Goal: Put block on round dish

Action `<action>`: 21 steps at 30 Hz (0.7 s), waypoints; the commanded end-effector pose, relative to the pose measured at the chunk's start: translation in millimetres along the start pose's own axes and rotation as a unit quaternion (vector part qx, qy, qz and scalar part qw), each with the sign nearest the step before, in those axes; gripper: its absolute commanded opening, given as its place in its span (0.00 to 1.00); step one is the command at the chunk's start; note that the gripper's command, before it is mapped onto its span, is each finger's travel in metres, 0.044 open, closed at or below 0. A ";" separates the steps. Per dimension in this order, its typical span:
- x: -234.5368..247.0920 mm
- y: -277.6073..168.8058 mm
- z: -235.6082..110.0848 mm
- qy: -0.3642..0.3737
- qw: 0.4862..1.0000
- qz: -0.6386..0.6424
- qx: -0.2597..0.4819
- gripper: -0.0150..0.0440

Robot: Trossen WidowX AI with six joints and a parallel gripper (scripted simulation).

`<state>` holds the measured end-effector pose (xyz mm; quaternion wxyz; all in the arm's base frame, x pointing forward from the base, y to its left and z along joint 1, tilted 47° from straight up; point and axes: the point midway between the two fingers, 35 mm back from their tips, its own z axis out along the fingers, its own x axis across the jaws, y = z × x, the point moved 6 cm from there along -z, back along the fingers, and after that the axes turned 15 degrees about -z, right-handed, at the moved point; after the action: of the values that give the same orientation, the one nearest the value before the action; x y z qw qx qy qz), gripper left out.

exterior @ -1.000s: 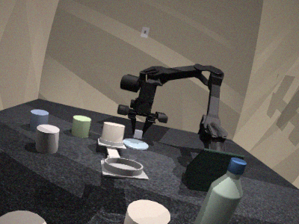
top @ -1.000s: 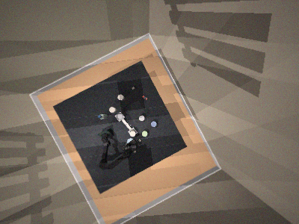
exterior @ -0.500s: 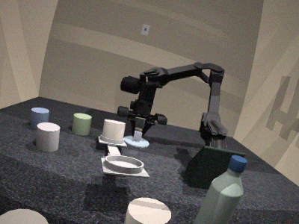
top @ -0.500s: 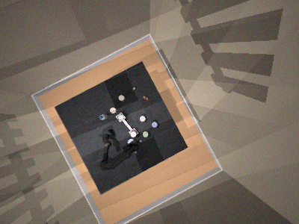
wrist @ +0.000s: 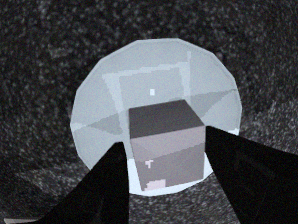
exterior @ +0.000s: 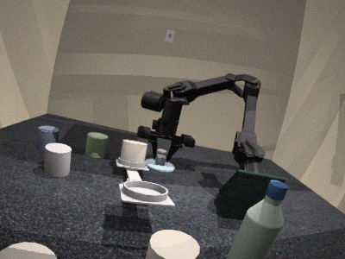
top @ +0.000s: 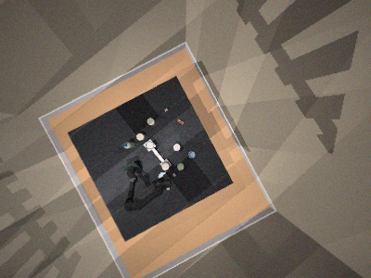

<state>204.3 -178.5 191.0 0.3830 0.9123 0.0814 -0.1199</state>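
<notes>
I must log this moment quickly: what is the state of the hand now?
Hand: open, just parting around the block, which sits on the round dish; it grips nothing.

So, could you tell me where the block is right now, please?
In the exterior view the block sits on the round dish, between the opening gripper fingers, just right of the standing cup.

a small grey block (wrist: 166, 143) is seen resting upright on the pale blue round dish (wrist: 100, 106). one cream cup (exterior: 133, 151) is stood on the far end of the white balance (exterior: 134, 174); the near end bears only an empty ring.
</notes>
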 end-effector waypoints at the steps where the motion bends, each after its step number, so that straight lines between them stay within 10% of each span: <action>1: -0.2 0.3 -0.3 0.000 1.000 0.002 0.000 0.79; 6: 0.8 0.1 -9.4 0.000 1.000 0.002 0.001 1.00; 21: -0.9 -1.3 -88.9 0.001 1.000 -0.004 0.003 1.00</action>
<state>213.5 -129.5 234.5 0.3757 0.9146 0.0842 -0.1235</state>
